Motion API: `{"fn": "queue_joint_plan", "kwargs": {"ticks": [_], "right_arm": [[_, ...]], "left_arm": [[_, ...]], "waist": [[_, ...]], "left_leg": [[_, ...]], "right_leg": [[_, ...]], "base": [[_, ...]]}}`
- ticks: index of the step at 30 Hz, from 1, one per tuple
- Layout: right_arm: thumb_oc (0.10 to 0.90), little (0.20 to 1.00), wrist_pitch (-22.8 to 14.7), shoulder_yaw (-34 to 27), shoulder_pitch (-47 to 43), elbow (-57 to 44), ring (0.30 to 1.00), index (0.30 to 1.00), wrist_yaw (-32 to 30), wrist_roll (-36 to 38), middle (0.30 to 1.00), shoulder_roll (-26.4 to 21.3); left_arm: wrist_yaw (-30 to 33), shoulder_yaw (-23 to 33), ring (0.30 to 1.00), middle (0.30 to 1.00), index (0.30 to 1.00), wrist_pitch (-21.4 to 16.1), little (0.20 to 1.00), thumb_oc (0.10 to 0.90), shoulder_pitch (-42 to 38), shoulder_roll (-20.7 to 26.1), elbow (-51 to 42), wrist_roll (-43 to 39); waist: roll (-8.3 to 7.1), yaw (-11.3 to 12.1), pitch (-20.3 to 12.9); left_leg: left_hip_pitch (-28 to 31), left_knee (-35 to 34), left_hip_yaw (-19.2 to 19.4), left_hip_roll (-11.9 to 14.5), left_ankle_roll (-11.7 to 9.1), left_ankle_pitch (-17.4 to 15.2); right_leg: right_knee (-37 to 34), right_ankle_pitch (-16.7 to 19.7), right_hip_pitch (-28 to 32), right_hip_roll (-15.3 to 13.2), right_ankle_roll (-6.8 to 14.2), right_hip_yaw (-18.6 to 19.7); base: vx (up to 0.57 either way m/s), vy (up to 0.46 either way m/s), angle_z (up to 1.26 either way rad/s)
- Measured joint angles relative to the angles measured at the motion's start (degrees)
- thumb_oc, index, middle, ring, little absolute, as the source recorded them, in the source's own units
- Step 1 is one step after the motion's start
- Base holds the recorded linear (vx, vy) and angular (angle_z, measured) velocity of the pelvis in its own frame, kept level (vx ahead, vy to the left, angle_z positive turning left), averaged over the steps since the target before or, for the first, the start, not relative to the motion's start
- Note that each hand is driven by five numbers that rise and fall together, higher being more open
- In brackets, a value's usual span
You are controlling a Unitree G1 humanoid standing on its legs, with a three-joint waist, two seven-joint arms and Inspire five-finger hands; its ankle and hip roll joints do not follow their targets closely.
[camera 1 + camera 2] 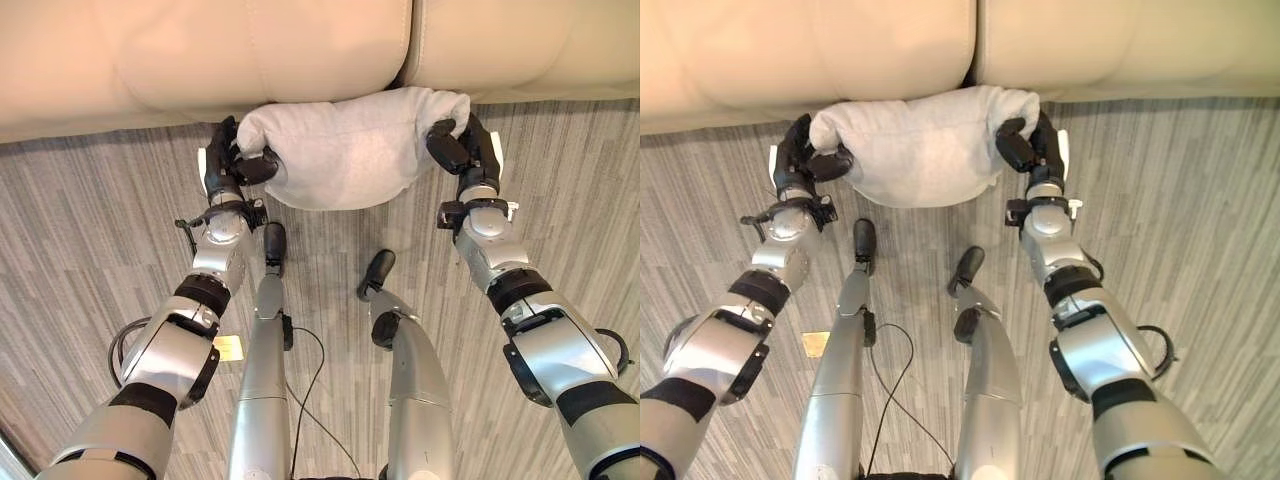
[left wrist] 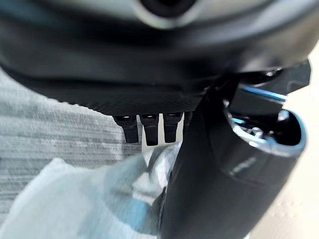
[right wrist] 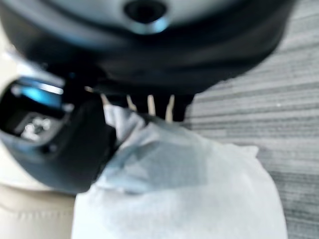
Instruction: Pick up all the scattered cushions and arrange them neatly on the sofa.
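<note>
While both arms reach forward, the soft pale-grey fabric cushion (image 1: 345, 150) hangs between them, just in front of the beige leather sofa (image 1: 200, 60) and above the grey striped wood-look floor (image 1: 90, 250). Left hand (image 1: 228, 160) is clamped on its left edge, thumb over the fabric. Right hand (image 1: 462, 148) grips the right corner likewise.

Beige sofa (image 1: 200, 60) across far edge, seam between two seat cushions; grey striped carpet floor (image 1: 80, 220) in front.
</note>
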Motion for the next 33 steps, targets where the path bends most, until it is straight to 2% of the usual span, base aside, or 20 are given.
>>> {"fn": "queue_joint_plan", "kwargs": {"ticks": [3, 4, 5, 6, 7, 8, 14, 18, 20, 23, 26, 27, 28, 30, 31, 33], "right_arm": [[0.8, 0.9, -0.1, 1.6, -1.0, 0.0, 0.9, 0.9, 0.1, 0.1, 0.9, 0.2], [0.761, 0.841, 0.0, 3.6, -1.6, 0.2, 0.841, 0.841, 0.1, 0.4, 0.841, 0.2], [0.568, 0.552, 0.2, 4.7, -2.1, 0.2, 0.552, 0.552, 0.4, 0.8, 0.552, 0.2], [0.4, 0.3, 0.4, 4.9, -2.2, 0.0, 0.3, 0.3, 1.2, 1.9, 0.3, 0.1], [0.4, 0.3, 0.7, 4.9, -1.5, -0.9, 0.3, 0.3, 2.4, 4.3, 0.3, -0.1], [0.4, 0.3, 0.7, 4.9, -1.6, -1.3, 0.3, 0.3, 3.3, 5.8, 0.3, -0.2], [0.4, 0.3, 1.4, 4.9, -0.2, -1.3, 0.3, 0.3, 5.3, 7.8, 0.3, -3.1], [0.4, 0.3, 1.8, 4.9, 3.4, -2.0, 0.3, 0.3, 5.3, 7.1, 0.3, -4.0], [0.4, 0.3, 2.3, 3.0, 8.9, -6.2, 0.3, 0.3, 5.4, 4.2, 0.3, -4.6], [0.4, 0.3, 2.9, -0.5, 20.1, -14.7, 0.3, 0.3, 5.6, -1.8, 0.3, -7.9], [0.4, 0.3, 1.9, -8.8, 35.3, -24.1, 0.3, 0.3, 5.3, -6.4, 0.3, -7.5], [0.4, 0.3, 0.8, -9.7, 37.7, -25.9, 0.3, 0.3, 4.7, -7.3, 0.3, -7.6], [0.4, 0.3, 0.9, -10.9, 38.4, -27.2, 0.3, 0.3, 4.6, -8.2, 0.3, -7.6], [0.4, 0.3, 1.5, -14.7, 39.0, -31.1, 0.3, 0.3, 3.8, -11.0, 0.3, -7.1], [0.4, 0.3, 1.6, -16.8, 41.3, -34.5, 0.3, 0.3, 2.5, -12.7, 0.3, -5.7], [0.4, 0.3, 1.2, -18.1, 44.5, -39.4, 0.3, 0.3, 2.3, -14.8, 0.3, -5.4]], "left_arm": [[0.4, 0.2, 0.9, 0.9, 0.9, -0.1, 0.9, 0.8, -2.4, -1.2, 2.1, -1.8], [0.3, 0.1, 0.9, 0.9, 0.9, -0.1, 0.9, 0.8, -2.5, -1.6, 2.4, -2.8], [0.3, 0.1, 0.9, 0.9, 0.9, -0.1, 0.9, 0.8, -2.6, -2.1, 2.3, -2.9], [0.3, 0.0, 0.641, 0.641, 0.641, -0.1, 0.641, 0.627, -2.7, -2.4, 2.4, -2.9], [0.3, 0.1, 0.373, 0.373, 0.373, -0.3, 0.373, 0.449, -2.7, -3.1, 2.3, -2.9], [0.3, 0.1, 0.3, 0.3, 0.3, -0.3, 0.3, 0.4, -2.7, -3.6, 2.4, -3.0], [0.3, -0.1, 0.3, 0.3, 0.3, -0.4, 0.3, 0.4, -2.3, -3.7, 2.3, -5.1], [0.3, -0.4, 0.3, 0.3, 0.3, -0.3, 0.3, 0.4, 0.9, -3.3, 1.1, -4.9], [0.4, -0.4, 0.3, 0.3, 0.3, 0.1, 0.3, 0.4, 8.1, -1.5, -8.2, -4.3], [0.3, 0.3, 0.3, 0.3, 0.3, 0.6, 0.3, 0.4, 19.3, 0.7, -20.1, -2.4], [-1.0, 0.3, 0.3, 0.3, 0.3, 0.2, 0.3, 0.4, 31.9, 0.7, -29.9, -2.3], [-1.3, 0.6, 0.3, 0.3, 0.3, -0.8, 0.3, 0.4, 33.7, 0.6, -31.3, -2.4], [-1.4, 0.9, 0.3, 0.3, 0.3, -0.8, 0.3, 0.4, 34.4, -0.2, -32.6, -2.6], [-1.9, 3.0, 0.3, 0.3, 0.3, -0.4, 0.3, 0.4, 35.6, 0.1, -35.8, -2.8], [-2.4, 3.7, 0.3, 0.3, 0.3, -0.4, 0.3, 0.4, 38.0, -0.2, -37.2, -2.7], [-2.9, 4.5, 0.3, 0.3, 0.3, -0.8, 0.3, 0.4, 42.4, -0.7, -39.8, -2.6]], "waist": [[-0.13, -0.4, 0.1], [-0.14, -0.6, 0.1], [-0.14, -0.6, 0.1], [-0.15, -0.6, 0.1], [-0.15, -0.8, 0.1], [-0.17, -0.9, 0.0], [-0.16, -0.3, 0.1], [-0.19, -0.2, 0.1], [-0.48, -0.3, 0.2], [-0.56, -0.2, 0.3], [-0.27, -0.2, -1.0], [-0.04, -0.2, -2.9], [-0.07, -0.2, -3.5], [0.47, 0.0, -2.3], [0.88, 0.0, -1.0], [1.59, 0.0, -2.7]], "left_leg": [[-0.8, 0.0, 0.1, 0.0, 0.0, 0.2], [-0.8, -0.1, 0.0, 0.0, 0.0, 0.2], [-0.8, -0.1, 0.0, 0.1, 0.0, 0.3], [-0.9, -0.1, 0.0, 0.1, 0.0, 0.3], [-1.1, -0.1, 0.0, 0.0, 0.0, 0.3], [-1.1, -0.1, 0.0, 0.0, 0.0, 0.3], [-0.9, -0.1, 0.1, 0.0, 0.0, 0.3], [1.2, -0.3, 0.7, -0.1, 0.0, 0.3], [4.2, -1.0, 1.4, 0.0, 0.1, 0.3], [11.6, -3.2, 1.5, 0.1, 0.2, 0.2], [23.3, -6.3, 1.2, 0.0, 0.3, 0.0], [24.0, -6.6, 1.2, 0.1, 0.7, -0.5], [24.4, -6.9, 1.2, 0.2, 0.9, -0.9], [27.4, -7.3, 1.2, 0.3, 0.5, -0.2], [32.5, -8.2, 1.1, 0.5, 0.2, 0.2], [35.3, -7.9, 1.3, 0.9, 0.6, -1.3]], "right_leg": [[0.0, 0.2, -0.9, 0.0, -0.1, 0.1], [0.0, 0.2, -0.9, 0.1, -0.1, 0.0], [0.0, 0.2, -1.0, 0.1, -0.1, 0.0], [0.0, 0.2, -1.1, 0.1, -0.1, 0.1], [0.0, 0.3, -1.2, 0.1, -0.1, 0.1], [0.0, 0.3, -1.3, 0.1, -0.1, 0.1], [0.0, 0.3, -1.1, 0.0, -0.1, 0.2], [-0.2, 0.4, 0.6, -0.1, -0.1, 0.7], [-0.9, 0.4, 3.1, 0.0, 0.0, 1.1], [-2.7, 0.4, 10.3, 0.4, 0.1, 1.1], [-5.3, -0.5, 22.2, 0.8, 1.5, 0.5], [-5.7, -1.2, 22.9, 0.9, 2.2, 0.4], [-5.7, -1.4, 23.1, 0.9, 2.5, 0.5], [-5.4, -0.8, 26.2, 1.2, 2.1, 0.1], [-6.5, -1.1, 31.6, 1.6, 2.2, -0.3], [-7.0, -2.2, 34.6, 1.9, 2.2, -0.1]], "base": [[0.01, 0.003, -0.01], [0.0, 0.0, 0.0], [0.02, 0.047, -0.01], [0.01, 0.04, -0.01], [0.01, 0.039, 0.0], [0.0, 0.0, 0.0], [0.0, 0.0, 0.0], [0.0, 0.012, -0.02], [0.01, -0.051, -0.07], [0.05, -0.12, -0.03], [0.1, -0.14, 0.11], [0.15, -0.193, 0.07], [0.14, -0.226, 0.04], [0.03, -0.165, 0.04], [0.0, -0.206, 0.09], [0.05, -0.231, 0.04]]}}
